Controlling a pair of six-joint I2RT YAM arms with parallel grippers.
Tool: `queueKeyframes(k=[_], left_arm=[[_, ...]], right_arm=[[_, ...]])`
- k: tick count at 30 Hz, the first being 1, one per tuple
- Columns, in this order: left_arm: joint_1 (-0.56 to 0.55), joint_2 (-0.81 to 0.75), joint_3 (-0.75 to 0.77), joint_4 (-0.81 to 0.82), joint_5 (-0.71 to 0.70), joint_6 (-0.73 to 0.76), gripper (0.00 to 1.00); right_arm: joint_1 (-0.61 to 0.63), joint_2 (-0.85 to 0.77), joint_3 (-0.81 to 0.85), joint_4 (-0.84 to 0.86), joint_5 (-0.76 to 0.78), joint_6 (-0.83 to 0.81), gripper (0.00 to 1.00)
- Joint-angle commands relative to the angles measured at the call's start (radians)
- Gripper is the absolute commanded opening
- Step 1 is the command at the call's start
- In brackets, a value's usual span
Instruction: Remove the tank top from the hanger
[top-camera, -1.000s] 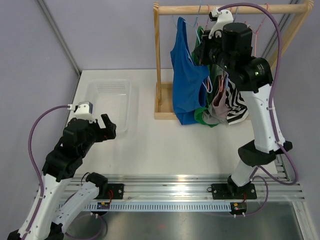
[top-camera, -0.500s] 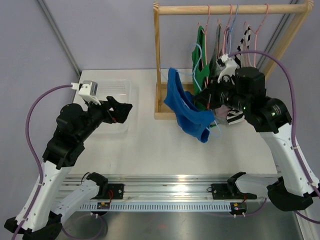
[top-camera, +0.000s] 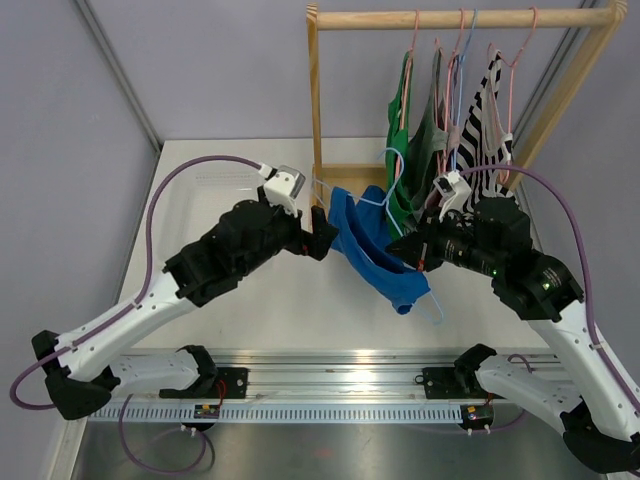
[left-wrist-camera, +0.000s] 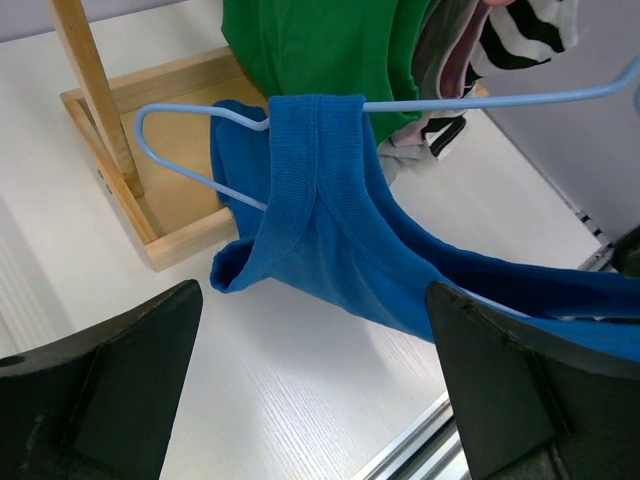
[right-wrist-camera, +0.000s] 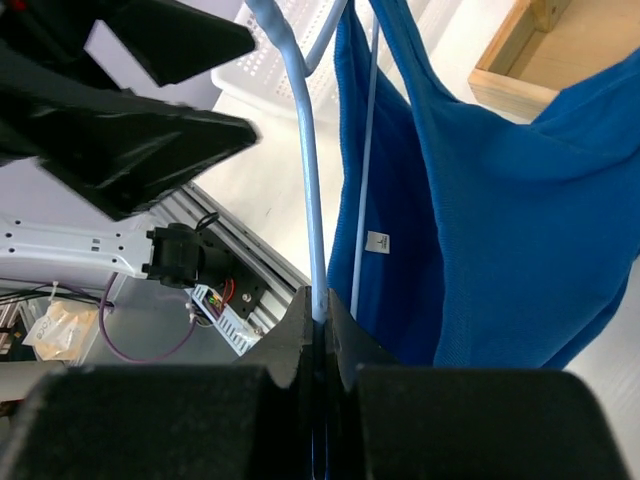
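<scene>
The blue tank top (top-camera: 372, 252) hangs on a light blue wire hanger (right-wrist-camera: 308, 200), held low over the table in front of the wooden rack. My right gripper (top-camera: 413, 252) is shut on the hanger wire, which runs straight out of its closed jaws (right-wrist-camera: 316, 300). My left gripper (top-camera: 324, 232) is open and empty, right at the tank top's left edge. In the left wrist view a blue strap (left-wrist-camera: 318, 190) loops over the hanger (left-wrist-camera: 200, 108), just ahead of the open gripper (left-wrist-camera: 315, 400). Neither finger touches the cloth.
A wooden rack (top-camera: 316, 120) stands at the back with green, striped and pink garments (top-camera: 440, 140) on hangers. Its wooden base (left-wrist-camera: 150, 235) lies just behind the tank top. A clear plastic bin (top-camera: 200, 185) sits at the back left, behind my left arm.
My right gripper has pulled the hanger with the tank top off the rail, down and toward the front. My left arm has swung right, up to the tank top.
</scene>
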Motion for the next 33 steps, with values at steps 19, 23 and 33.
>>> queueKeyframes(k=[19, 23, 33], left_arm=[[-0.020, 0.180, 0.110, 0.113, -0.248, 0.019, 0.00], [-0.020, 0.165, 0.117, 0.072, -0.352, 0.001, 0.00], [0.042, 0.033, 0.025, -0.083, -0.630, -0.174, 0.00]], right_arm=[[0.021, -0.047, -0.009, 0.056, -0.057, -0.034, 0.00], [0.021, -0.053, -0.029, 0.039, -0.100, -0.077, 0.00], [0.021, -0.152, -0.047, -0.019, -0.260, -0.220, 0.00]])
